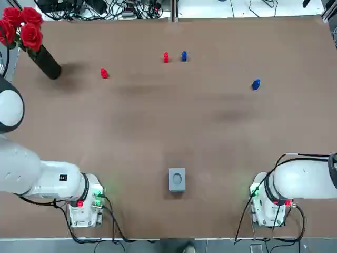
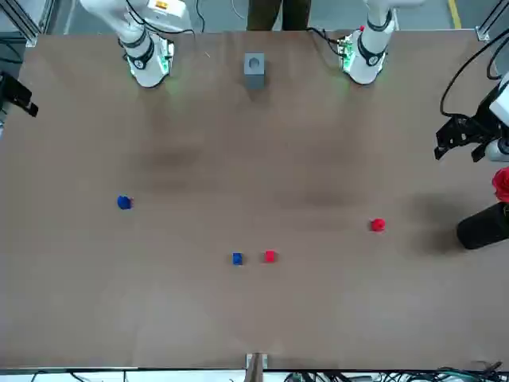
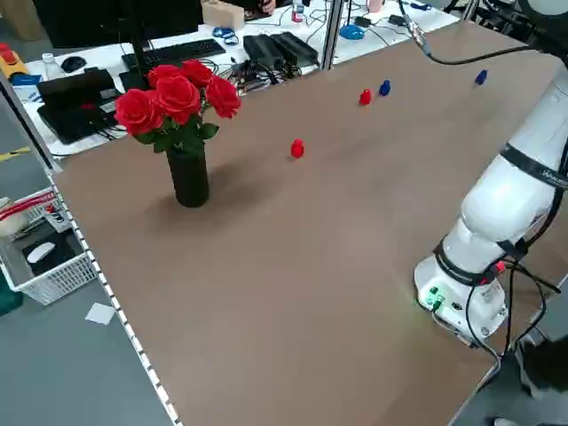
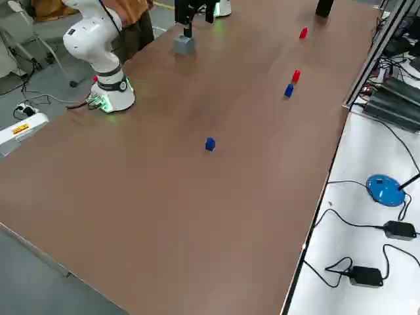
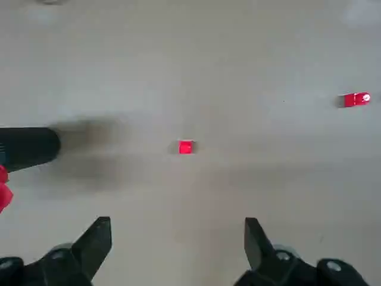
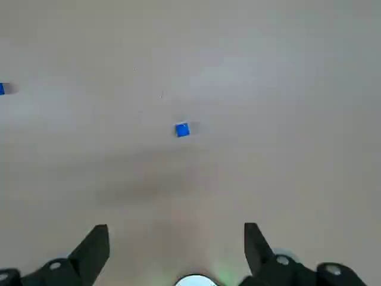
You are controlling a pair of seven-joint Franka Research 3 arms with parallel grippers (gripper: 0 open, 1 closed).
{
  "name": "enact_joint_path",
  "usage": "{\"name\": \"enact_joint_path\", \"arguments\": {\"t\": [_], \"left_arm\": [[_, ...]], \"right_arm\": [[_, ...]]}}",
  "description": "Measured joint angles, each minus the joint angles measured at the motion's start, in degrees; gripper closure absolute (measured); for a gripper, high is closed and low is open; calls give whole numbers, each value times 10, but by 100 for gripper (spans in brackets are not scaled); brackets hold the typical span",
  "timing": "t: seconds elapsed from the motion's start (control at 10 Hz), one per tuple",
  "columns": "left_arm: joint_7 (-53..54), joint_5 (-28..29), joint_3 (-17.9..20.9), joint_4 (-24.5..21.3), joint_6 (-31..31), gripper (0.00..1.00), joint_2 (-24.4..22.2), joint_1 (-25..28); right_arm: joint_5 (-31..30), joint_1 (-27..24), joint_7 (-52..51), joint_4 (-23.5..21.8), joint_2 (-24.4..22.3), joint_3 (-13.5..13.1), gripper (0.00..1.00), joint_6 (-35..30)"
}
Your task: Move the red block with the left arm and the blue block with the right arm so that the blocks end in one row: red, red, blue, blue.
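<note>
Four small blocks lie on the brown table. One red block (image 1: pixel 104 73) sits alone at the far left, and a second red block (image 1: pixel 166 57) stands beside a blue block (image 1: pixel 184 56) at the far middle. Another blue block (image 1: pixel 256 84) lies alone at the far right. My left gripper (image 5: pixel 177 229) hangs open and high above the lone red block (image 5: pixel 186 147), holding nothing. My right gripper (image 6: pixel 176 232) is also open and empty, high above the lone blue block (image 6: pixel 182 129). In the front view the left gripper (image 2: pixel 463 139) shows at the picture's right edge.
A black vase of red roses (image 1: pixel 45 60) stands at the far left corner, close to the lone red block. A grey block (image 1: pixel 177 179) sits between the arm bases. Cables and desks lie beyond the far edge.
</note>
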Motion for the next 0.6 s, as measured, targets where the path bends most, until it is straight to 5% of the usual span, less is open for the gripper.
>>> {"name": "enact_joint_path", "arguments": {"t": [0.6], "left_arm": [[0,0,1,-13,-1,1,4,-1]], "right_arm": [[0,0,0,-25,0,4,0,37]]}}
